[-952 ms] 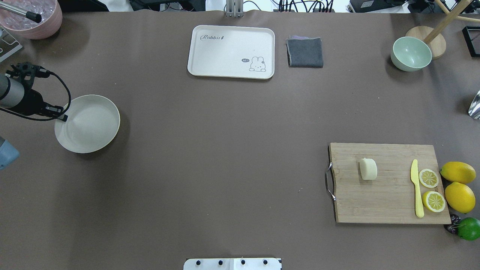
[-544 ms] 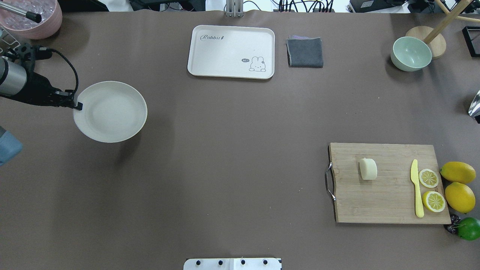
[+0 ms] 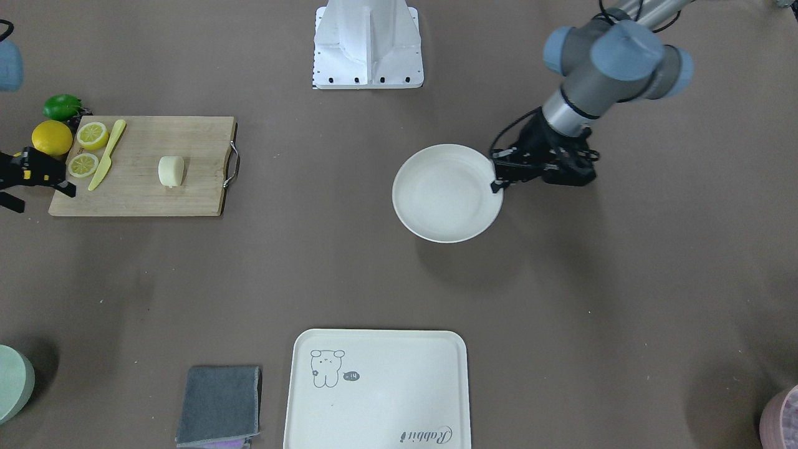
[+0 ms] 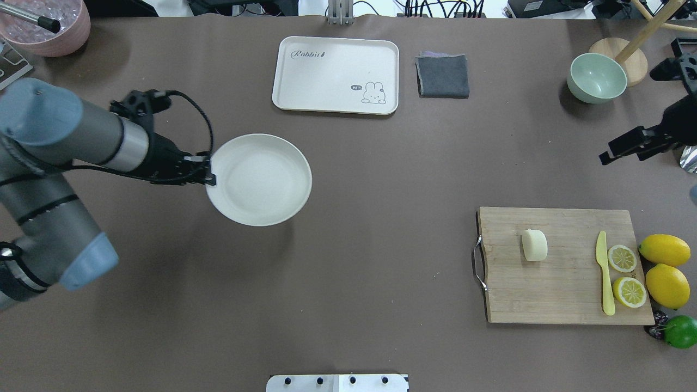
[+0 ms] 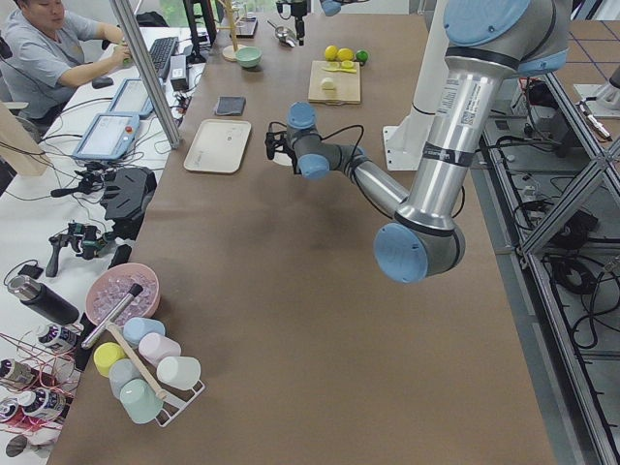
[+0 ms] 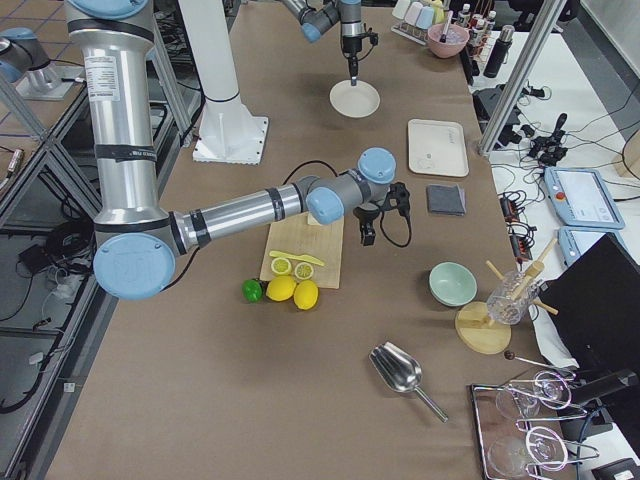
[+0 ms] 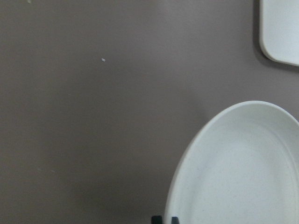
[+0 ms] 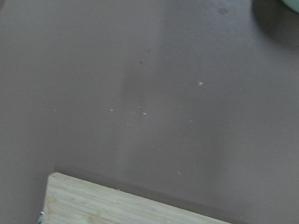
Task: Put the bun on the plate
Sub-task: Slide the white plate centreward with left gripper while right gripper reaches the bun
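From overhead, the left gripper (image 4: pixel 211 177) pinches the plate (image 4: pixel 261 182) at its left rim; its wrist camera barely catches the fingertips (image 7: pixel 156 219). The bun (image 4: pixel 535 245) lies on the cutting board (image 4: pixel 566 283). The right gripper (image 4: pixel 612 153) is cropped at the edge, but I can tell it is wide open.

Plain matte brown covers the table (image 4: pixel 348 245). The plate (image 4: pixel 261 179) is off-white and unmarked. The bun (image 4: pixel 535 245) is pale cream-yellow, on a light, bamboo-grained cutting board (image 4: pixel 561 288) beside a yellow knife (image 4: pixel 603 272). The lemon halves (image 4: pixel 622 258) show bright yellow flesh ringed with white. At the right edge the whole lemons (image 4: pixel 665 249) are yellow and the lime (image 4: pixel 680 331) is green. On the far side, the cream tray (image 4: pixel 326 76) bears a grey rabbit drawing, the folded cloth (image 4: pixel 442 76) is dark grey and the bowl (image 4: pixel 596 79) is pale green. The left arm (image 4: pixel 65 130) is silver-grey with pale blue joints.
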Controlling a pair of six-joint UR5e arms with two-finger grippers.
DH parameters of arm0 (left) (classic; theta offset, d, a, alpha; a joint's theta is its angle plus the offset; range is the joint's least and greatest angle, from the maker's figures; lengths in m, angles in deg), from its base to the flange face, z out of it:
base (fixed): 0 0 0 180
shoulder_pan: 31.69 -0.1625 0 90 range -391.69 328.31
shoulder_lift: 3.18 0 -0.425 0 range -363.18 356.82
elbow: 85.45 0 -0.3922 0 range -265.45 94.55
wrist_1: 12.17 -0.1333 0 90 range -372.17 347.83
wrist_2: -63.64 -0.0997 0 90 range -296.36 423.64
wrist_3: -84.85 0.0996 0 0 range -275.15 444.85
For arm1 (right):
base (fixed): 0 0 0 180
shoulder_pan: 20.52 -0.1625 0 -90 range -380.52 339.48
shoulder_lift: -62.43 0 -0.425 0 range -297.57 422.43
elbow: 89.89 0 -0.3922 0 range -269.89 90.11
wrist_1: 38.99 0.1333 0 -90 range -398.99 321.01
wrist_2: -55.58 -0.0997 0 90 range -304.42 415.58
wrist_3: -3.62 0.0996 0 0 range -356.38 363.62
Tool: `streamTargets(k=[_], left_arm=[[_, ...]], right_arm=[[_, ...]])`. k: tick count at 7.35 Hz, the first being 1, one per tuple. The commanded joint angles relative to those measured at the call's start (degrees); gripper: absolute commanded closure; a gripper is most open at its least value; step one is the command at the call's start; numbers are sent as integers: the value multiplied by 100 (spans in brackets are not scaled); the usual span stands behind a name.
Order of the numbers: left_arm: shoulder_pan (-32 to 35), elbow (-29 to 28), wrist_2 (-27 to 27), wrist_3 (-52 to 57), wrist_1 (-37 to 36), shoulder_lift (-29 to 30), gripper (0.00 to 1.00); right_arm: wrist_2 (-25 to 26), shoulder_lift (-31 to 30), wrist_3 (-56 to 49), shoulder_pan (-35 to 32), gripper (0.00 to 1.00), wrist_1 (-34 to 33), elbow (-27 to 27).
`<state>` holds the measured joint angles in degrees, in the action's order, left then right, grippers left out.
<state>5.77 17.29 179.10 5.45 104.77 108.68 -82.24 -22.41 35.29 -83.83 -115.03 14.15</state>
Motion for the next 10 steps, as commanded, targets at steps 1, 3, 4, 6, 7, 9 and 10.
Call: streamTargets(k=[1,3,4,6,7,9,10], left_arm=[[-1001,-191,-1066,-286,-637,696,100],[-1031,-1182,-1140,-286,-271,1206,100],[-1031,-1282,-1149,-330,-85,1198,100],[-1031,-1283,-1140,-558,-92,1233,96],[-1031,-1274,-1140,-576,-101,1242,41],[-1031,-1265,-1245,-576,-109,1242,3],[-1031,-1274,-1263,-576,-110,1234,3]], right_arm=[[717,389,979,1018,1,10,352],[862,232,1017,1469,1,-7,258],[853,213,1052,1584,1,-16,144],[853,-93,1053,1682,1,10,116],[827,-208,1053,1699,1,10,116],[818,-217,1070,1857,1,2,116],[818,-191,1079,1884,1,-7,116]])
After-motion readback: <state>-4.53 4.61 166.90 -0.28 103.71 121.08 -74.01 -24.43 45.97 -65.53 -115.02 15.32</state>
